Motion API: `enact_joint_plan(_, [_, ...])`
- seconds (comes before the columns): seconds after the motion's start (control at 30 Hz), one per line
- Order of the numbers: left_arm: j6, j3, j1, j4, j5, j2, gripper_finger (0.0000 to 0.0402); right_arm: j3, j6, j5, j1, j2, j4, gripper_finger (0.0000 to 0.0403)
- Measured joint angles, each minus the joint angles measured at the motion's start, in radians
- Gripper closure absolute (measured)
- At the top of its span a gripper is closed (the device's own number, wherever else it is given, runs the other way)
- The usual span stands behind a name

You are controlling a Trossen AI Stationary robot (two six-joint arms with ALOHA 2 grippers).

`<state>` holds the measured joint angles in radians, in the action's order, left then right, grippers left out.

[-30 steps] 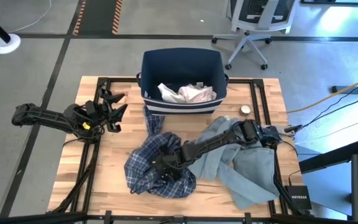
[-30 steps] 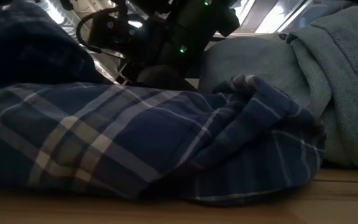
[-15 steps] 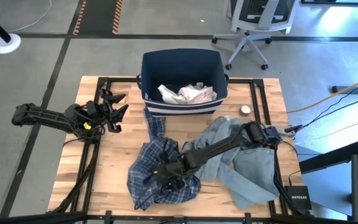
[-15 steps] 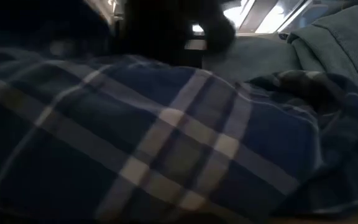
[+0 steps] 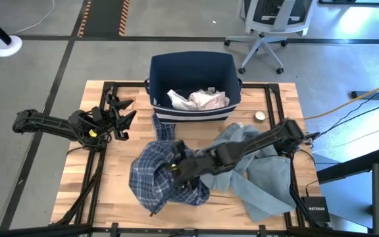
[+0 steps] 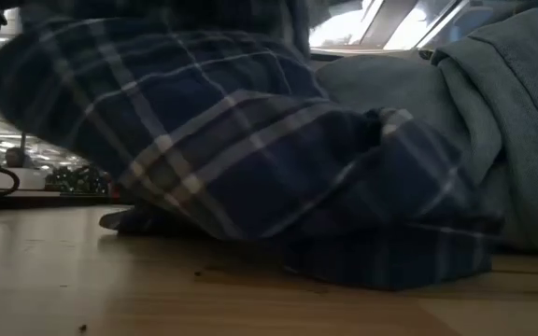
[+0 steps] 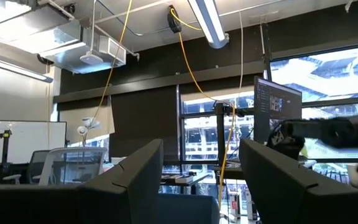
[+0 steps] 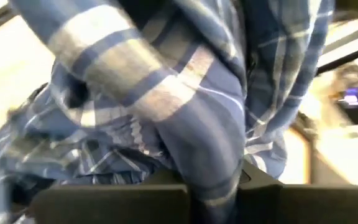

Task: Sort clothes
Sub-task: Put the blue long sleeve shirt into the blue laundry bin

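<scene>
Midway through sorting: pale pink-and-white garments [image 5: 199, 99] already lie in the navy fabric bin [image 5: 191, 68]. Right gripper [image 5: 176, 166], clenched on the blue-and-white plaid shirt [image 5: 155, 179], lifts it at mid-table; the light grey-blue garment [image 5: 265, 178] remains. Left gripper [image 5: 122, 112] waits, fingers apart, at the table's left.

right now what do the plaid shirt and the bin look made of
Plaid shirt: soft woven cloth, probably cotton, matte; it folds and drapes loosely. Bin: looks like navy fabric with white stripes, matte, its walls standing upright; any stiffener can't be seen.
</scene>
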<state>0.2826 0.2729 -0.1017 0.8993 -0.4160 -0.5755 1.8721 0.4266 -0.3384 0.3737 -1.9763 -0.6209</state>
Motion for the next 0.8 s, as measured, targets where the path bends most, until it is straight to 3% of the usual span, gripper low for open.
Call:
enact_joint_plan(0.53, [0.006,0.0,0.0,0.002,0.0,0.0,0.0194,0.0,0.159,-0.395,-0.018,0.309,0.027,0.0383])
enact_joint_plan(0.8, [0.008,0.0,0.0,0.002,0.0,0.0,0.0194,0.0,0.335,-0.459,-0.133,0.431,0.242,0.0384])
